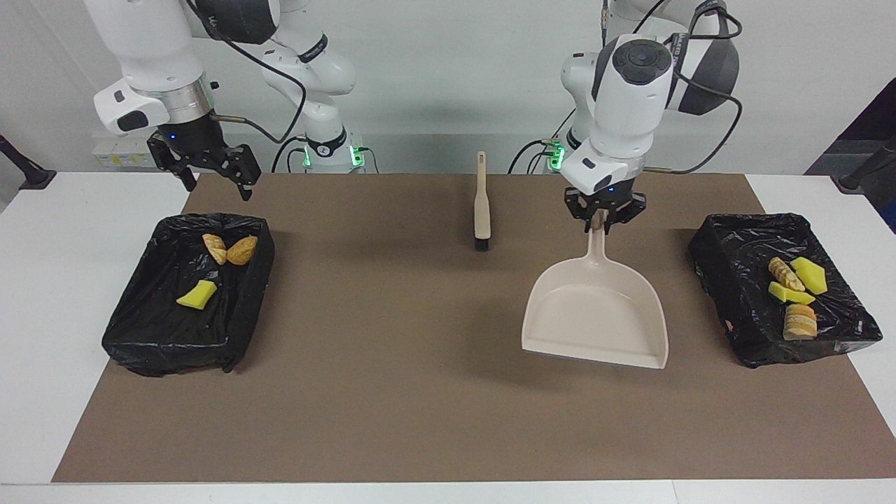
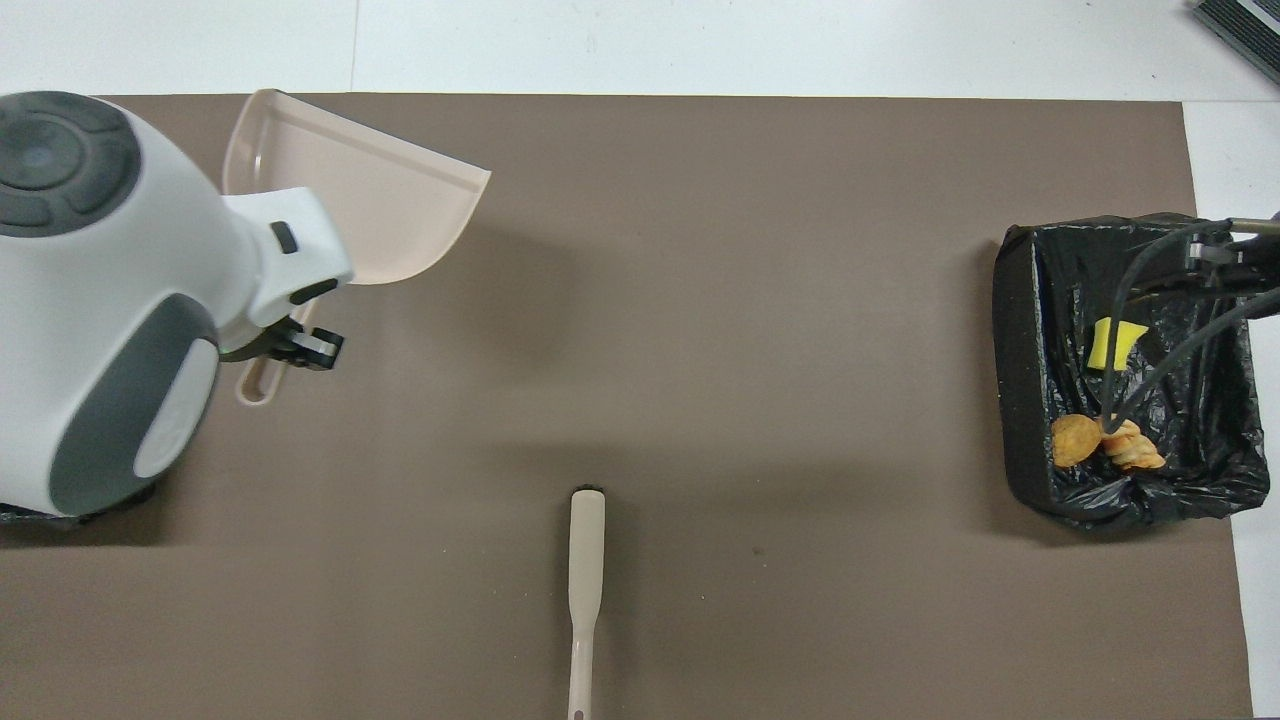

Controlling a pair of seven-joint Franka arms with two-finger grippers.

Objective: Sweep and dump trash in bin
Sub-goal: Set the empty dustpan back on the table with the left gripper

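Seven trash scraps in two black-lined bins (image 1: 189,343), three (image 1: 197,295) toward the right arm's end, four (image 1: 792,294) in the other (image 1: 742,336); left pincer (image 1: 603,218) clamps one dustpan (image 1: 595,315) handle above the counter (image 1: 420,392); right pincer (image 1: 210,168) gapes empty over its bin's edge

White rounded arms (image 1: 633,70), grey joint caps, black cables, black fingers (image 1: 239,175), green base lights

The beige smooth plastic dustpan (image 1: 595,318) has a slight sheen. Both crinkled black plastic bin liners (image 1: 187,294) (image 1: 780,287) look glossy. The flat brown mat (image 1: 420,364) looks matt, the white counter (image 1: 63,280) smooth.
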